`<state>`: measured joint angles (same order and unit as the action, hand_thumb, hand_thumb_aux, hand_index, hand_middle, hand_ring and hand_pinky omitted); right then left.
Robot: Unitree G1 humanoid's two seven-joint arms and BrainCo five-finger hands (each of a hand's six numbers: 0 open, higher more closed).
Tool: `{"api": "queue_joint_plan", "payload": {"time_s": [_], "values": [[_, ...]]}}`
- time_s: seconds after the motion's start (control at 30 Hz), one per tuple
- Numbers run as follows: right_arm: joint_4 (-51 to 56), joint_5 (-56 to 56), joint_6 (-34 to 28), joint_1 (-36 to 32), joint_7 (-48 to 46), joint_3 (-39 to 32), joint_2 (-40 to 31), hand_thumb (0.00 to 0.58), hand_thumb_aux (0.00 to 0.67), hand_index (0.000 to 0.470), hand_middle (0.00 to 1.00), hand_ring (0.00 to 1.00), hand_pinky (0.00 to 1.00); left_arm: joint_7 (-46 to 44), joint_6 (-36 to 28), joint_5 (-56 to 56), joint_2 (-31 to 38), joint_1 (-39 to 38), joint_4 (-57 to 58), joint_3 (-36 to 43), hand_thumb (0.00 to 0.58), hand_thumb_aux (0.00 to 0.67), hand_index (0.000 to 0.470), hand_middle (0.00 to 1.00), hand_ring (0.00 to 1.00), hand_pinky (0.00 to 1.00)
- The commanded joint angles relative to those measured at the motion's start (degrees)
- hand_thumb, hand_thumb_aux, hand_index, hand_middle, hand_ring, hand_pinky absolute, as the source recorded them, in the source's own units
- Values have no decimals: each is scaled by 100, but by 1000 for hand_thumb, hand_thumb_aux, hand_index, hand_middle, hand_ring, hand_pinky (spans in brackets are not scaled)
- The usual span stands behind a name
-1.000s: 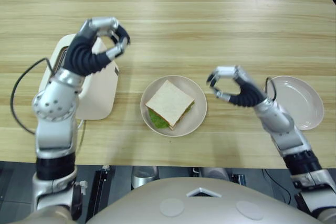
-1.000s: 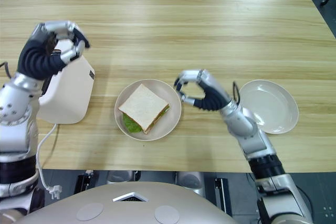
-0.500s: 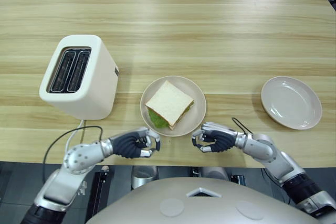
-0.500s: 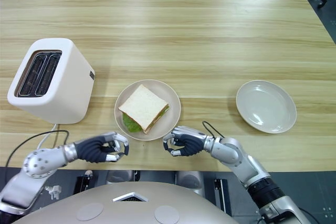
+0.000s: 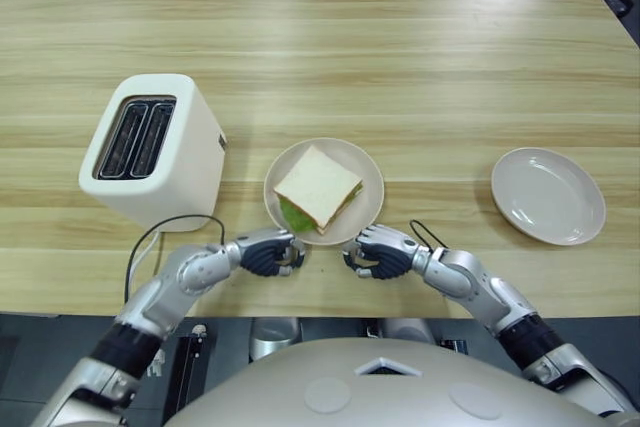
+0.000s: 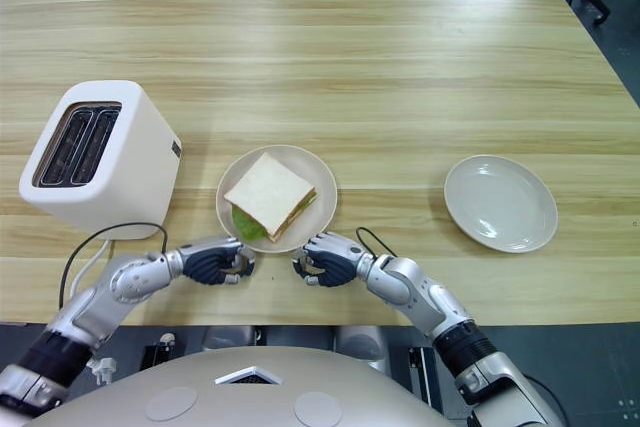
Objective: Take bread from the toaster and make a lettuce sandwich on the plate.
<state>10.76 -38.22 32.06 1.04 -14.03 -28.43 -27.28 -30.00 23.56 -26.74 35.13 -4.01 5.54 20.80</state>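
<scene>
A sandwich (image 5: 318, 186) of two bread slices with green lettuce between them lies on a beige plate (image 5: 369, 179) in the middle of the table. The white toaster (image 5: 152, 161) stands to the plate's left, and both of its slots look empty. My left hand (image 5: 265, 253) rests low on the table just in front of the plate's near left rim, fingers curled and holding nothing. My right hand (image 5: 379, 252) sits in front of the plate's near right rim, likewise curled on nothing.
A second beige plate (image 5: 547, 195), bare, lies at the right. The toaster's white cord (image 5: 165, 232) runs over the table's near edge beside my left forearm. Bare wooden tabletop stretches behind the plates and toaster.
Both hands dropped from raised positions over the toaster and beside the plate to the table's near edge, then crept closer to the plate. The camera view shifted slightly.
</scene>
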Motion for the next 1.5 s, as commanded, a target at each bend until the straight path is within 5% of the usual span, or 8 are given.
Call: {"api": "queue_joint_plan", "payload": {"time_s": [0.03, 1.0, 1.03, 1.07, 1.1, 1.17, 1.2, 1.5], "values": [[346, -188, -320, -213, 74, -9, 55, 580, 670, 460, 1000, 1000, 1000, 409, 183, -514, -168, 670, 1095, 301, 580, 670, 460, 1000, 1000, 1000], [4233, -92, 267, -3162, 1661, -68, 489, 580, 670, 460, 647, 647, 647, 2768, 1310, -290, -1447, 3490, 4901, 20, 580, 670, 460, 1000, 1000, 1000], [3846, 5, 258, -2950, 1697, 46, 395, 427, 326, 224, 0, 0, 0, 2851, 1405, -174, -1413, 3333, 4585, -88, 580, 670, 460, 1000, 1000, 1000], [3354, 122, 224, -2700, 1736, 198, 303, 0, 0, 0, 0, 0, 0, 2903, 1465, -74, -1370, 3086, 4096, -198, 579, 649, 446, 1000, 1000, 1000], [2899, 274, 214, -2474, 1763, 366, 248, 0, 0, 0, 0, 0, 0, 2967, 1525, 3, -1336, 2835, 3642, -289, 577, 620, 426, 1000, 1000, 1000], [1983, 679, 268, -2038, 1771, 706, 243, 0, 0, 0, 0, 0, 0, 2918, 1423, 329, -1329, 2177, 2379, -545, 523, 460, 316, 808, 808, 808], [1552, 865, 346, -1851, 1830, 857, 283, 0, 0, 0, 0, 0, 0, 2889, 1298, 454, -1346, 1849, 1676, -667, 183, 116, 79, 0, 0, 0], [1628, 2219, 1052, -1578, 2296, 1549, 1619, 0, 0, 0, 0, 0, 0, 3154, 369, 1454, -2386, 860, 178, -1278, 0, 0, 0, 0, 0, 0]]}}
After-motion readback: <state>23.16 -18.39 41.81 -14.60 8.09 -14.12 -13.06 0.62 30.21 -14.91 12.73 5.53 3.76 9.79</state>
